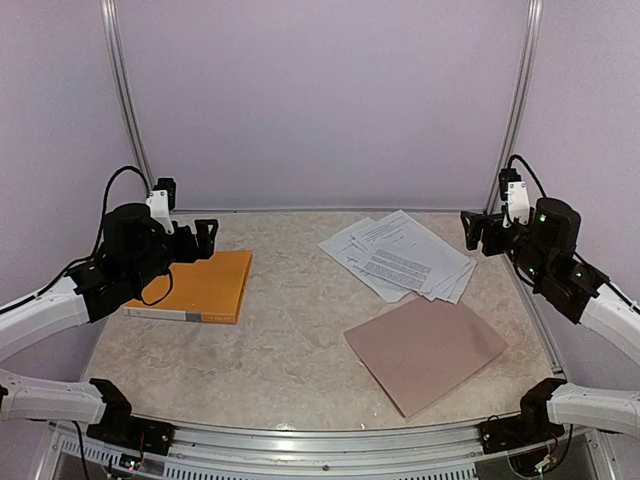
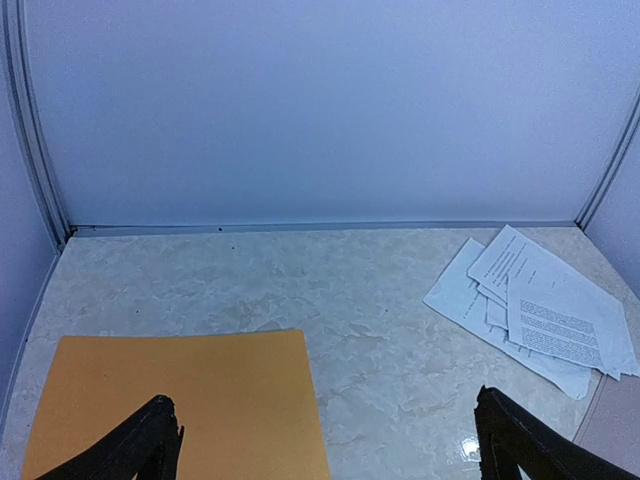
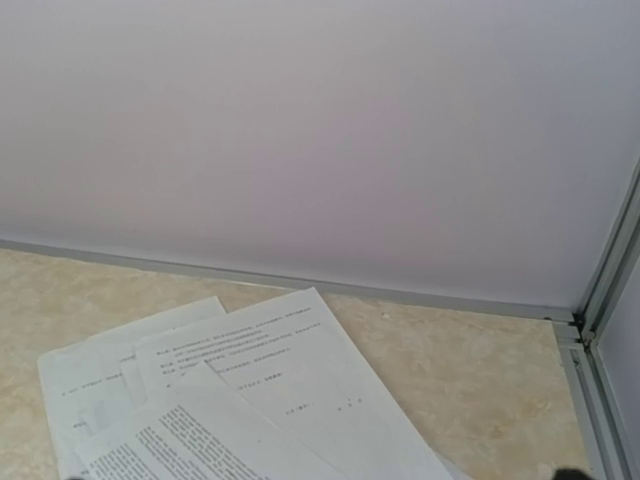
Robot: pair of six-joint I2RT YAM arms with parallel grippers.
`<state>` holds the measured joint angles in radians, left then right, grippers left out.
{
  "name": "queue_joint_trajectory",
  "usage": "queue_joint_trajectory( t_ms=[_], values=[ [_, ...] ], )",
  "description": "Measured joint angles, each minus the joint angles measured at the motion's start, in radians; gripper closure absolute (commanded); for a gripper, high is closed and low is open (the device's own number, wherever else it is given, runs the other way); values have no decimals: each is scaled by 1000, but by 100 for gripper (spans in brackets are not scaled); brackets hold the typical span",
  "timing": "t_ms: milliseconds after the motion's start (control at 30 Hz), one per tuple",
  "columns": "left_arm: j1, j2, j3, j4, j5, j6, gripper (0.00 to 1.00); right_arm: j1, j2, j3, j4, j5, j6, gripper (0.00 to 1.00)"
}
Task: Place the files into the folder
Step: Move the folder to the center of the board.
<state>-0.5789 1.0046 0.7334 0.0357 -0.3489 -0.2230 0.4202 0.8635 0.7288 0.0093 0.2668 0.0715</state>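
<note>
Files (image 1: 400, 258) fanned on table (image 1: 290, 350), left claw (image 1: 206, 238) open, right claw (image 1: 474, 232) open

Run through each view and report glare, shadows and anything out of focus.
Top external: soft, even light, no hard shadows on the table. Left wrist: a bright glare spot on the table beside the finger at the picture's right; both fingers read as dark, featureless shapes. Right wrist: the files look slightly soft, their print unreadable.

One pink folder (image 1: 425, 350), one orange book (image 1: 195, 285) — several files (image 1: 400, 255).
</note>
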Motion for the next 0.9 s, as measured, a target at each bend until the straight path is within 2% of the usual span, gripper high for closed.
queue_joint_trajectory(
  t_ms=[433,700,800,900],
  values=[
    [-20,3,0,0,18,18,1,0,24,18,-61,19,35,1],
    [-100,88,-6,-2,129,57,1,-2,219,124,-259,88,205,1],
    [-133,141,-10,-23,205,65,1,-39,280,93,-305,24,278,1],
    [-169,203,-9,-45,259,59,1,-161,288,13,-308,-109,347,1]
  ],
)
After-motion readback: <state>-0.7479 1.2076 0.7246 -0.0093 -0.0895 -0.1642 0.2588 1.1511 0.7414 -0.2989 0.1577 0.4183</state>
